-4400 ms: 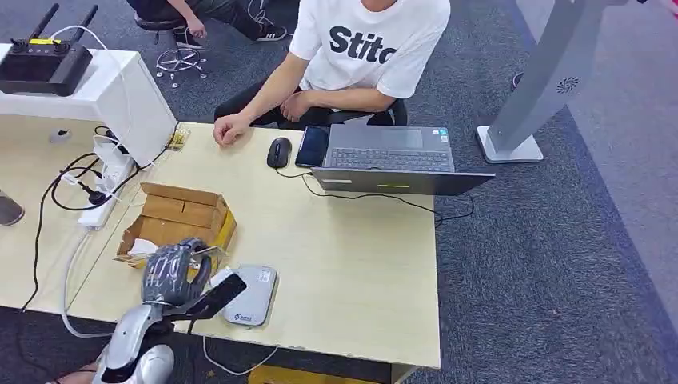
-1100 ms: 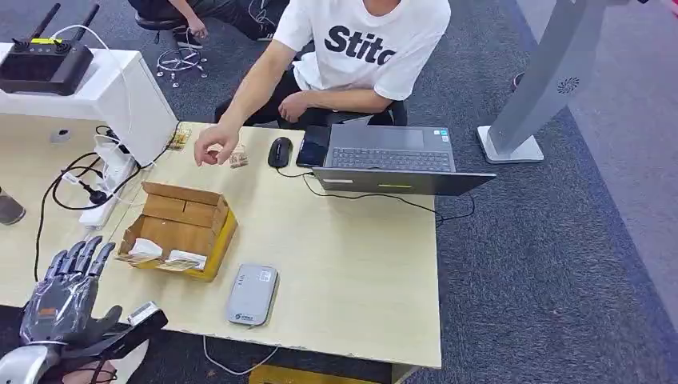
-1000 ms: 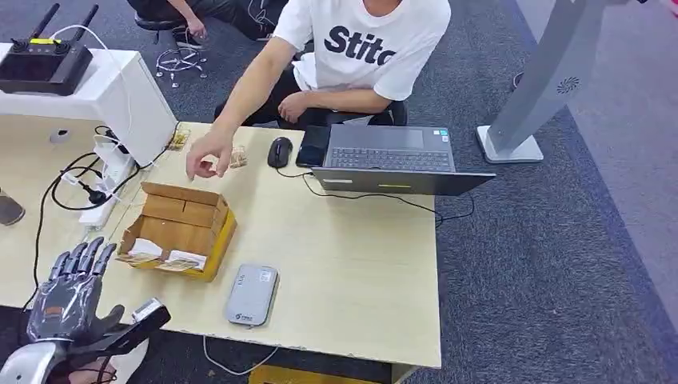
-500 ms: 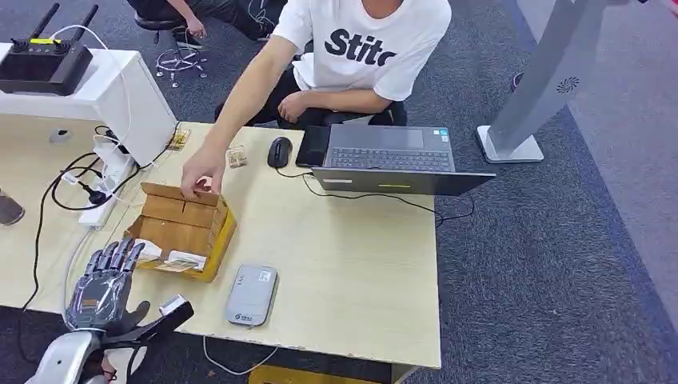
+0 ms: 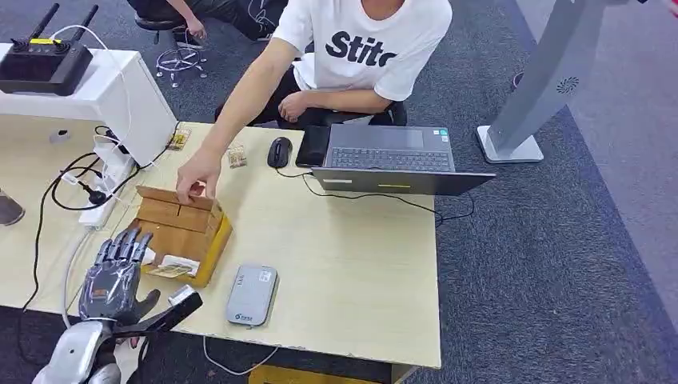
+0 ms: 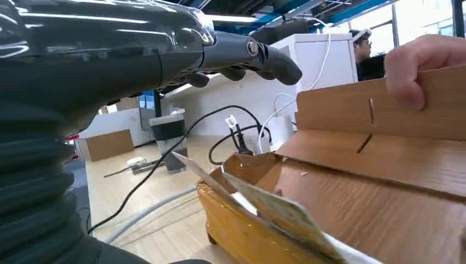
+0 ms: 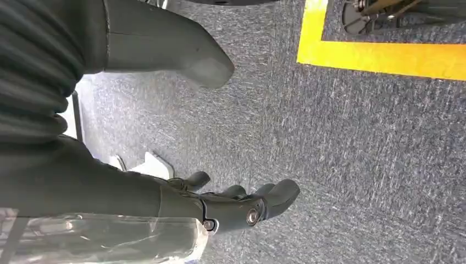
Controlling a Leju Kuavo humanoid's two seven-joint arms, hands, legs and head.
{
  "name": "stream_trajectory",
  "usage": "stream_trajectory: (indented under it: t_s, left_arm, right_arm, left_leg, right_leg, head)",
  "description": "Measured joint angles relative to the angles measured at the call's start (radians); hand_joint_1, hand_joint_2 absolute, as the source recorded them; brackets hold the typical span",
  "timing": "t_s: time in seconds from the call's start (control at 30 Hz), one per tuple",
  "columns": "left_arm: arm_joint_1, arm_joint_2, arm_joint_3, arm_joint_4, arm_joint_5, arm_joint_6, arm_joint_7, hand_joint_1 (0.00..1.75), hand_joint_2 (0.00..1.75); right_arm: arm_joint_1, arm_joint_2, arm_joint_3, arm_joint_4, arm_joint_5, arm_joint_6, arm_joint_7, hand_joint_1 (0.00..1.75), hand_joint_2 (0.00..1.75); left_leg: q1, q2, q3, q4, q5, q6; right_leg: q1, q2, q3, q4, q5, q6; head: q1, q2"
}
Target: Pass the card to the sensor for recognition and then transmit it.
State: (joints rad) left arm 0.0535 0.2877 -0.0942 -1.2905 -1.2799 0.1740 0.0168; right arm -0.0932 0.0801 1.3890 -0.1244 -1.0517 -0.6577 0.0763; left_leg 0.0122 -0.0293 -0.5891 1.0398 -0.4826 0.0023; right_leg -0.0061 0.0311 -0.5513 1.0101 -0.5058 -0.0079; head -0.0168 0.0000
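Head view shows one cardboard box point(image 5: 177, 230) near the left edge of the worktop point(image 5: 352, 272), with cards point(image 5: 172, 266) lying at its near end; how many cards cannot be told. One grey sensor point(image 5: 250, 294) lies flat beside the box, close to the worktop's near edge. The left hand point(image 5: 114, 272) hovers at the near left corner of the worktop, just beside the box, fingers spread and straight, holding nothing; the left wrist view shows its fingers point(image 6: 258, 52) stretched above the box's open flap. One person's hand point(image 5: 194, 178) grips the far flap of the box. Along the far edge sit one laptop point(image 5: 392, 158), one mouse point(image 5: 278, 151) and one phone point(image 5: 312, 146). The right hand point(image 7: 236, 206) hangs over the grey carpet point(image 7: 357, 154), fingers loosely apart and holding nothing, near one yellow floor line point(image 7: 384, 55).
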Motion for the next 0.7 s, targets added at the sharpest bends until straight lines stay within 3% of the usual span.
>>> stream_trajectory:
  t_s: [0.3, 0.37, 0.4, 0.43, 0.57, 0.7]
  left_arm:
    - [-0.023, -0.012, -0.008, 0.04, -0.008, 0.012, -0.015, 0.0, 1.75]
    - [-0.026, -0.013, -0.012, 0.048, -0.008, 0.012, -0.017, 0.23, 1.75]
    - [-0.027, -0.015, -0.013, 0.053, -0.008, 0.013, -0.018, 0.23, 1.75]
    - [-0.028, -0.016, -0.013, 0.058, -0.008, 0.013, -0.02, 1.4, 1.75]
    - [-0.031, -0.021, -0.015, 0.074, 0.0, 0.015, -0.033, 1.66, 1.75]
    - [-0.033, -0.021, -0.019, 0.088, 0.008, 0.016, -0.042, 1.68, 1.75]
  right_arm:
    - [-0.001, 0.0, 0.013, 0.0, 0.005, 0.005, 0.008, 0.0, 1.75]
    - [-0.001, 0.0, 0.014, 0.0, 0.005, 0.006, 0.008, 0.0, 1.75]
    - [-0.001, 0.0, 0.014, 0.0, 0.005, 0.006, 0.008, 0.0, 1.75]
    - [-0.001, 0.0, 0.014, 0.0, 0.005, 0.006, 0.008, 0.0, 1.75]
    - [-0.001, 0.0, 0.015, 0.0, 0.005, 0.008, 0.004, 0.0, 1.75]
    - [-0.002, 0.0, 0.015, 0.0, 0.005, 0.008, 0.004, 0.0, 1.75]
  left_leg:
    - [0.0, 0.0, 0.0, 0.0, 0.0, 0.0]
    - [0.0, 0.0, 0.0, 0.0, 0.0, 0.0]
    - [0.0, 0.0, 0.0, 0.0, 0.0, 0.0]
    - [0.0, 0.0, 0.0, 0.0, 0.0, 0.0]
    - [0.0, 0.0, 0.0, 0.0, 0.0, 0.0]
    - [0.0, 0.0, 0.0, 0.0, 0.0, 0.0]
  right_leg:
    - [0.0, 0.0, 0.0, 0.0, 0.0, 0.0]
    - [0.0, 0.0, 0.0, 0.0, 0.0, 0.0]
    - [0.0, 0.0, 0.0, 0.0, 0.0, 0.0]
    - [0.0, 0.0, 0.0, 0.0, 0.0, 0.0]
    - [0.0, 0.0, 0.0, 0.0, 0.0, 0.0]
    - [0.0, 0.0, 0.0, 0.0, 0.0, 0.0]
  head:
    - [0.0, 0.0]
    - [0.0, 0.0]
    - [0.0, 0.0]
    - [0.0, 0.0]
    - [0.0, 0.0]
    - [0.0, 0.0]
